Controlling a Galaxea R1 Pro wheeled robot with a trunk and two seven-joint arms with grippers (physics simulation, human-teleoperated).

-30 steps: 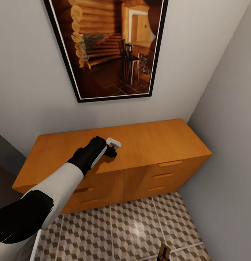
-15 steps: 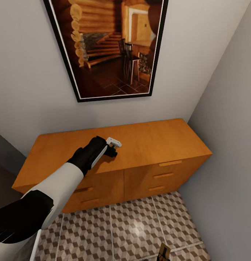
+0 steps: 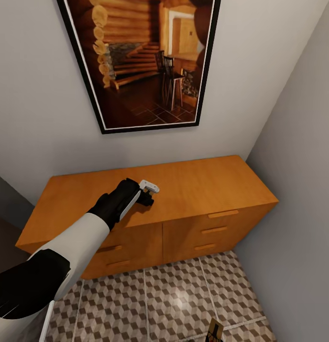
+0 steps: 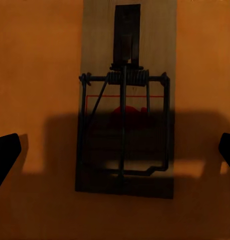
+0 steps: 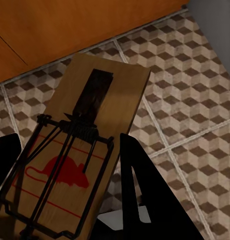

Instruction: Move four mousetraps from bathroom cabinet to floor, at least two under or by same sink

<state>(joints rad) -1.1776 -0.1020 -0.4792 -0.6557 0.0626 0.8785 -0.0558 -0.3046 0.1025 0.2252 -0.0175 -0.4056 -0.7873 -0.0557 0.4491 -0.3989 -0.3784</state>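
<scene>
Your left gripper (image 3: 148, 192) hangs spread wide over the orange-brown wooden cabinet (image 3: 202, 183), its dark fingertips (image 4: 5, 152) apart on either side of a flat tan wooden mousetrap (image 4: 125, 100) lying on the cabinet top. Your right gripper (image 5: 70, 165) is clamped on a second mousetrap with a red mouse print (image 5: 90, 145), above the cube-patterned floor tiles (image 3: 174, 299) before the cabinet.

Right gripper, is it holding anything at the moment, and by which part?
Yes: the right gripper is shut on a mousetrap, its fingers clamping the long side edges at the end printed with the red mouse, above the tiled floor.
</scene>
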